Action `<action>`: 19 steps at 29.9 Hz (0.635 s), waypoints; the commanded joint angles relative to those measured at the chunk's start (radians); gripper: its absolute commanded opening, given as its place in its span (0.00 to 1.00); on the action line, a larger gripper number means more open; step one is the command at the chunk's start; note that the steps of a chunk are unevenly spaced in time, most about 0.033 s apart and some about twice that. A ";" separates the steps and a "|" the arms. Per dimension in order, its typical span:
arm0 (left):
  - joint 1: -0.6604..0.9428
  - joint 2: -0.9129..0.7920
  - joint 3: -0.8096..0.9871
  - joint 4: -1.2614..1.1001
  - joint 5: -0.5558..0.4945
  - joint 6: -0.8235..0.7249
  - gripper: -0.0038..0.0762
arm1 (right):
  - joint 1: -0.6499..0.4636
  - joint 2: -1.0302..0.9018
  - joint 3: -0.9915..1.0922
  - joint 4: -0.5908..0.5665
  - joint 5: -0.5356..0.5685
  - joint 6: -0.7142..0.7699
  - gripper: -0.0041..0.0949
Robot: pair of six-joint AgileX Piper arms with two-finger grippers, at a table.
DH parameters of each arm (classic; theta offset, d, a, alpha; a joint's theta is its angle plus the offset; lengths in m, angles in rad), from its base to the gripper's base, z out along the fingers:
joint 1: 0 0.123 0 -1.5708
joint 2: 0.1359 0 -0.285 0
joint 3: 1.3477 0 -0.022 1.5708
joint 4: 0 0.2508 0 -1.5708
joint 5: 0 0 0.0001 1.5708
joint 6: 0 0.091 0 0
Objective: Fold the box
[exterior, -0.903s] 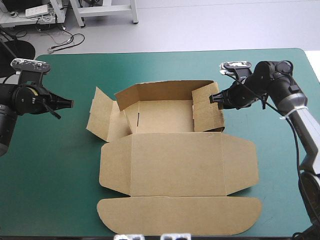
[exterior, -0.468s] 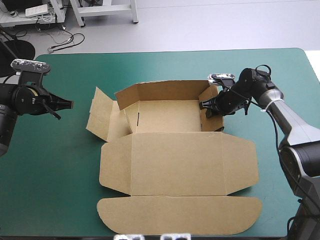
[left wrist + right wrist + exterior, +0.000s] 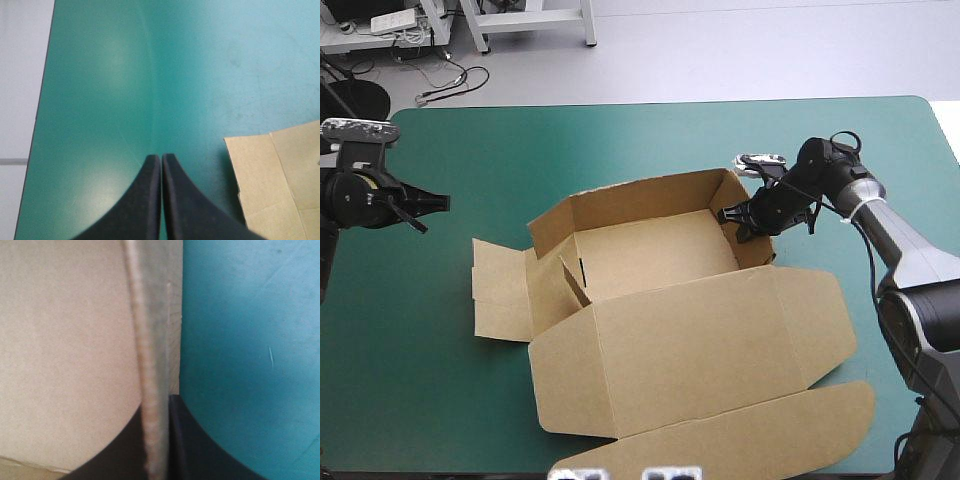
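1. Your box (image 3: pixel 690 340) sits in the middle of the counter (image 3: pixel 440 380), turned askew to the counter's edges.
2. Its far wall and right wall stand upright around an open tray. A short inner flap leans inside the tray at the left corner.
3. The left side flap (image 3: pixel 500 290) lies flat on the teal-green cover, reaching toward the counter's left edge.
4. The wide lid panel spreads toward you. Its rounded tuck flap (image 3: pixel 770 430) ends at the near edge, toward the right.
5. Your right tool (image 3: pixel 735 215) is clamped on the box's right wall nearer its near corner, one black finger inside the tray and one outside.
6. The right wrist view confirms it. The wall's thin board edge (image 3: pixel 146 340) runs straight down between the two fingers (image 3: pixel 185 440), with the brown face on one side and bare cover (image 3: pixel 250 340) on the other.
7. Your left tool (image 3: pixel 438 203) is clenched on nothing, its fingers pressed together in one point.
8. It hangs over bare cover near the counter's left edge, well apart from the box.
9. In the left wrist view, a corner of the flat side flap (image 3: pixel 272 185) shows ahead of the tool and off to one side, not touching it.
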 commanded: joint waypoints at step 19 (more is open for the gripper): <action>0.384 0.084 -0.031 -0.960 -0.004 0.388 0.04 | -0.363 -0.508 -0.031 0.417 0.166 -0.141 0.04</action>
